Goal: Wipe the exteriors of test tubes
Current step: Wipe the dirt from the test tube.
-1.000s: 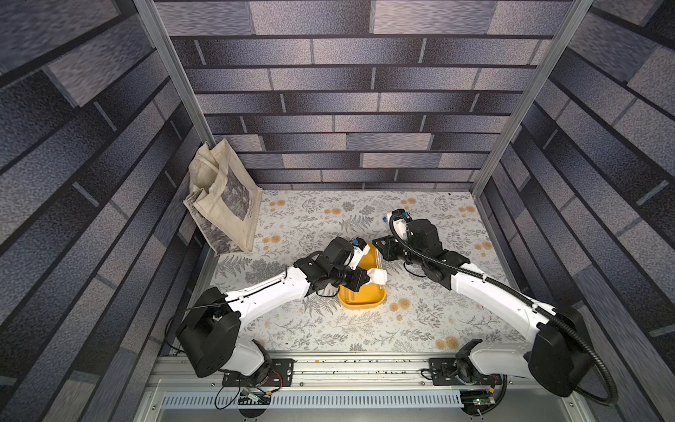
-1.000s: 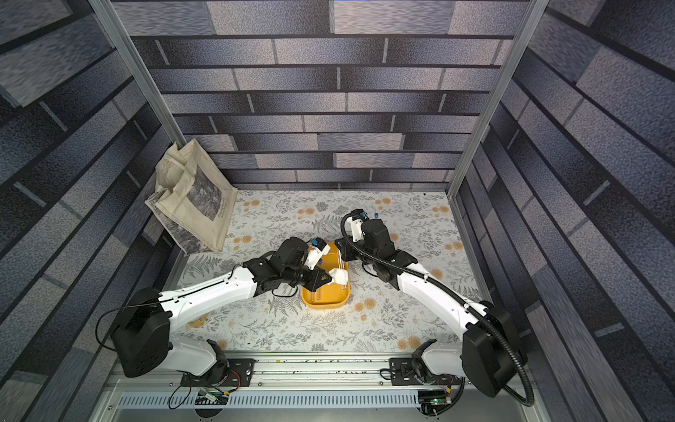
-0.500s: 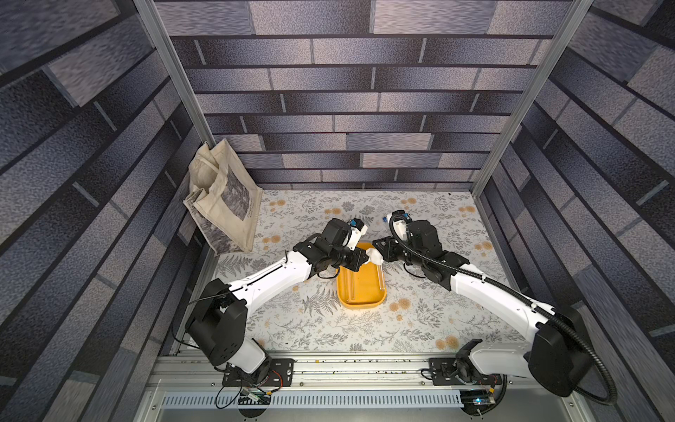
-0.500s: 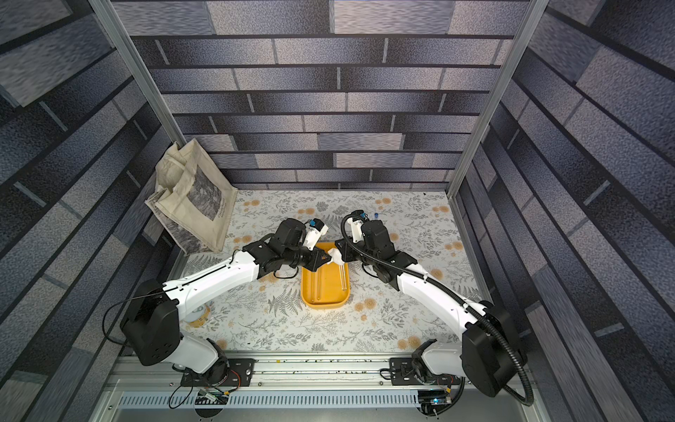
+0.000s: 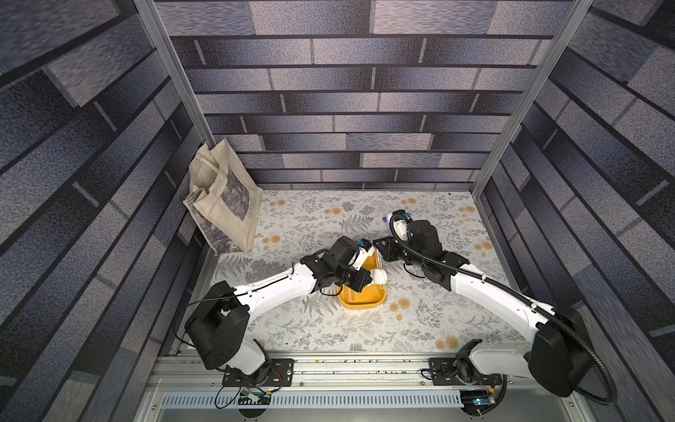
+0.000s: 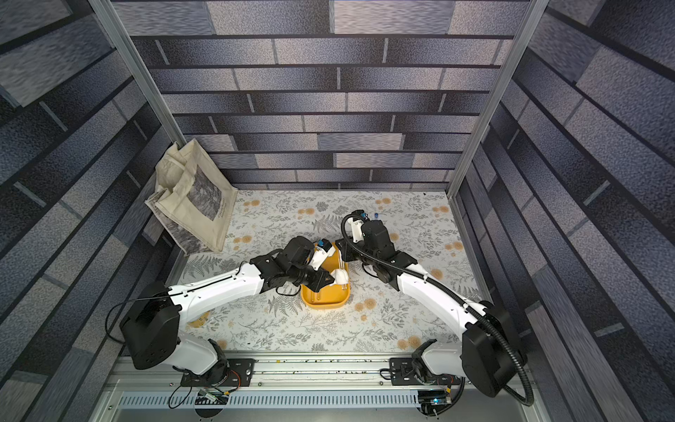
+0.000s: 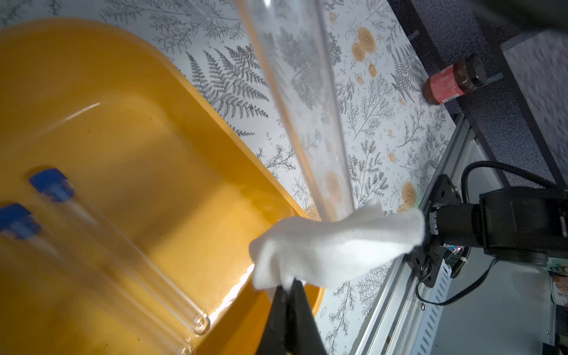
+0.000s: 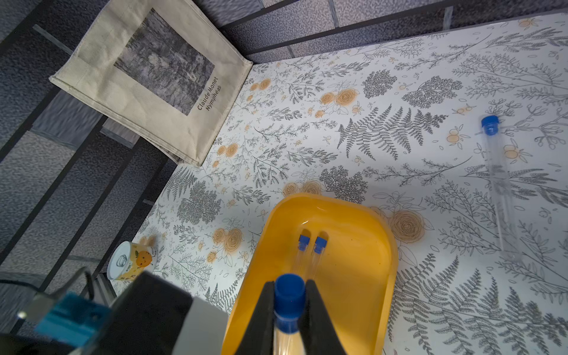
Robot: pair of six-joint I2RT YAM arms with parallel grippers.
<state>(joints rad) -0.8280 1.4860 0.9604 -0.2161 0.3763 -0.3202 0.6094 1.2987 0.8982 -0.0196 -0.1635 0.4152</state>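
My right gripper [image 8: 289,285] is shut on the blue-capped end of a clear test tube [image 8: 289,295], held over the yellow tray [image 8: 390,246]. In the left wrist view this tube [image 7: 301,92] slants down to a white cloth [image 7: 338,242] that wraps its lower end. My left gripper [image 7: 290,285] is shut on that cloth. Two more test tubes [image 8: 311,246] lie side by side in the tray. A further tube [image 8: 499,184] lies on the table beyond the tray. In both top views the cloth [image 5: 379,276] [image 6: 341,276] sits over the tray's right side.
A beige tote bag [image 5: 226,204] leans against the back-left wall. A small can [image 8: 132,261] stands at the table's left edge. A red-labelled bottle [image 7: 445,84] stands at the table's right edge. The floral table [image 5: 420,321] ends at a metal rail in front.
The left gripper slid the cloth up along the held tube toward the right gripper, then back down to the tube's lower end. The right arm stayed still.
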